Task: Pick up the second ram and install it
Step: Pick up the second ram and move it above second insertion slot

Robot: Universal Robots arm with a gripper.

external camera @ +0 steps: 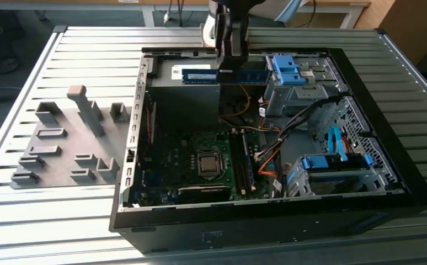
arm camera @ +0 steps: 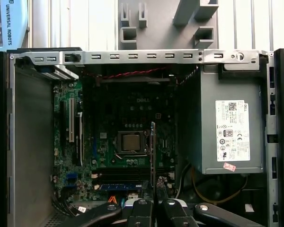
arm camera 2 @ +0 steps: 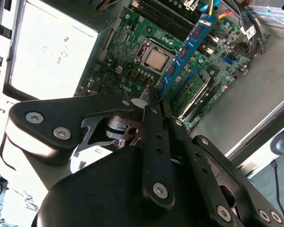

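Hand: the gripper is clamped on the second ram, with its fingers pressed on the two flat faces near the middle of the stick.
Place of the ram: it hangs in the air above the motherboard, well apart from it, with the long side level.
Slots: the memory slots lie on the motherboard, and the stick is not in one.
Handling: probably light, stiff, thin and fragile. Hold it by the faces and leave the contact edge toward the motherboard free.
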